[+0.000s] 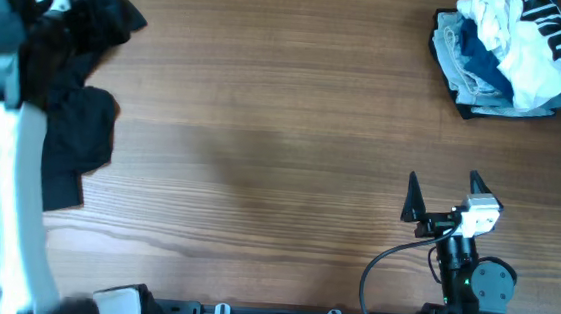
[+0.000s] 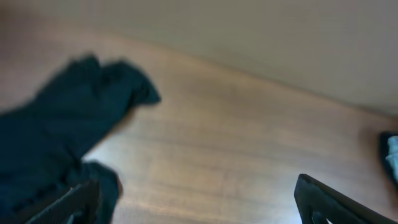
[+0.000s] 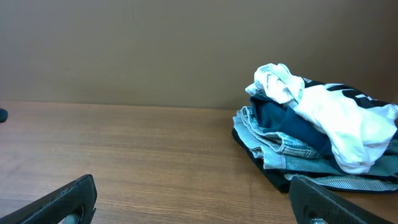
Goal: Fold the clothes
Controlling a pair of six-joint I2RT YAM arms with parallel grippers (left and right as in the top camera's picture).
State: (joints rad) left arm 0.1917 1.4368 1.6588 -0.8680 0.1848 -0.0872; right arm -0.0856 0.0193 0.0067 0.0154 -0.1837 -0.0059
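Wood-grain table [image 1: 263,126] beneath a plain wall [image 3: 155,50] — left gripper [image 2: 194,190] and right gripper [image 3: 191,186] with jaws wide.

I see bold black lettering on the white garment [image 1: 531,64], crumpled, cut off, no word I can read

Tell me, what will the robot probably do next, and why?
Probably lower the open left fingers onto the black garment and pinch an edge, to pull it toward the middle of the table. It lies crumpled at the left side; the open right fingers sit far from it.
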